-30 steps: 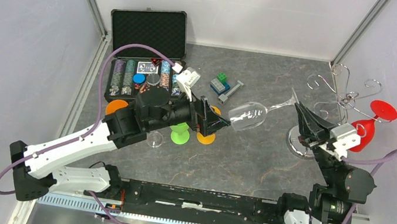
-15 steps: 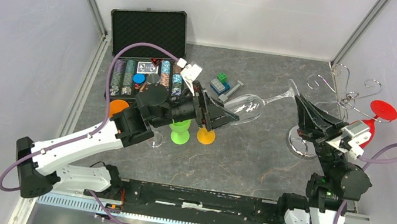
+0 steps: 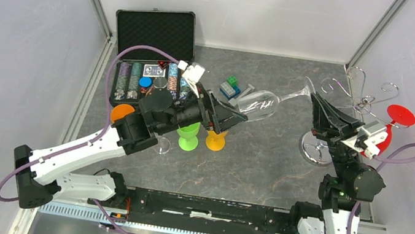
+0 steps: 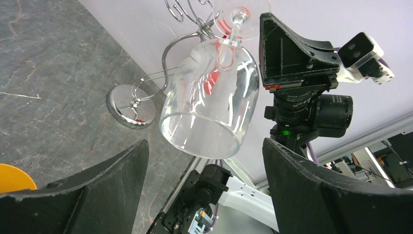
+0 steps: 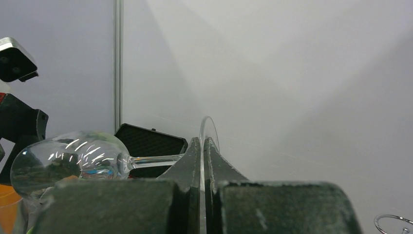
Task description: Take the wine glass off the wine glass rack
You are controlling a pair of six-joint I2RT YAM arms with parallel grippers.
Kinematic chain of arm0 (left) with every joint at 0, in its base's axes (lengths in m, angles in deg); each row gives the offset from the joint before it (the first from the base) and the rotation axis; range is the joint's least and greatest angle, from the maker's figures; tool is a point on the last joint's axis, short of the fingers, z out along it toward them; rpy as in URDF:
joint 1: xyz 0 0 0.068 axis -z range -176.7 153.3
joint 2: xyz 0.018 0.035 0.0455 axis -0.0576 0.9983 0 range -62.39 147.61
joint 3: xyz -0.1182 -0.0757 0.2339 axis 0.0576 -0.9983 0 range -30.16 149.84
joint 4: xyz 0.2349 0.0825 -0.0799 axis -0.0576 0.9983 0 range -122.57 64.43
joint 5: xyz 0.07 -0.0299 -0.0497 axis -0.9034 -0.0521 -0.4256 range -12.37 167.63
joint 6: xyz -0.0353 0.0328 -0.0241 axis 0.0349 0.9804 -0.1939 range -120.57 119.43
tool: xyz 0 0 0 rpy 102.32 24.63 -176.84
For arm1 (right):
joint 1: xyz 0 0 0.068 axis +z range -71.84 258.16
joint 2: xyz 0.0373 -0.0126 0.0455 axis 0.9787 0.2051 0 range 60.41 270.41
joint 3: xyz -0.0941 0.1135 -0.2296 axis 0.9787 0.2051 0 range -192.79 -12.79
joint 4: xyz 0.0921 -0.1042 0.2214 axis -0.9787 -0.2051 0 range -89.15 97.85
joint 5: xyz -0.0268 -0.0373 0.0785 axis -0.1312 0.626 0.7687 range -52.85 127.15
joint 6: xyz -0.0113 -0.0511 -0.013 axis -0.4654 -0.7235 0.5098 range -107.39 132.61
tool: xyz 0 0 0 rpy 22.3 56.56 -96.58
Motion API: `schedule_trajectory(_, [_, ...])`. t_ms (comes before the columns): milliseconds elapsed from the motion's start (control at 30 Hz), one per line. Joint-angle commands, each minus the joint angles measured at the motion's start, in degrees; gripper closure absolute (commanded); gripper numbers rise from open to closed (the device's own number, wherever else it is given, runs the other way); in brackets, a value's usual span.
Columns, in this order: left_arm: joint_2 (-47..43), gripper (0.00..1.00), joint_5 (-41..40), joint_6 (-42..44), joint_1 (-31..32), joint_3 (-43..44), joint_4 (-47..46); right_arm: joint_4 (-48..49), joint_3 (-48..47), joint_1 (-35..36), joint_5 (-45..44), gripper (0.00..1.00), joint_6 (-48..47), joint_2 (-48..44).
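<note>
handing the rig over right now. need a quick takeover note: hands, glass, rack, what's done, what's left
Right hand: shut on the foot of the clear wine glass, holding it sideways in the air.
Left hand: open, with fingers either side of the bowl, not gripping.
Wine glass rack: upright beside the right arm, with a red glass hanging on it.
Done: in the top view the clear glass looks free of the hooks.
Left: probably carry it away from the rack, then set it down or pass it to the left hand. The red glass is not yet off.
</note>
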Motion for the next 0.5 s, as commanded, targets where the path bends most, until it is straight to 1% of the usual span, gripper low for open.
schedule_trajectory(0, [-2.4, 0.15, -2.1, 1.0, 0.0, -0.6, -2.0, 5.7, 0.3, 0.2, -2.6, 1.00, 1.3, 1.2])
schedule_trajectory(100, [-2.4, 0.21, 1.1, 0.8, 0.0, -1.6, -6.0, 6.9, 1.0, 0.3, -2.3, 1.00, 2.2, 2.0])
schedule_trajectory(167, [-2.0, 0.22, 3.5, 0.3, 0.0, -1.8, -8.6, 7.4, 1.5, 0.3, -2.2, 1.00, 2.5, 2.3])
schedule_trajectory(267, [-0.5, 0.22, 6.1, -0.3, 0.0, -1.1, -10.1, 7.7, 1.8, 0.5, -2.3, 1.00, 2.7, 2.8])
schedule_trajectory(367, [0.7, 0.23, 5.8, -1.2, 0.0, -0.2, -10.2, 8.5, 2.3, 0.8, -2.1, 1.00, 3.1, 3.1])
schedule_trajectory(467, [2.0, 0.25, 3.9, -2.0, 0.0, 0.6, -10.1, 9.2, 2.8, 1.1, -2.0, 1.00, 3.7, 3.5])
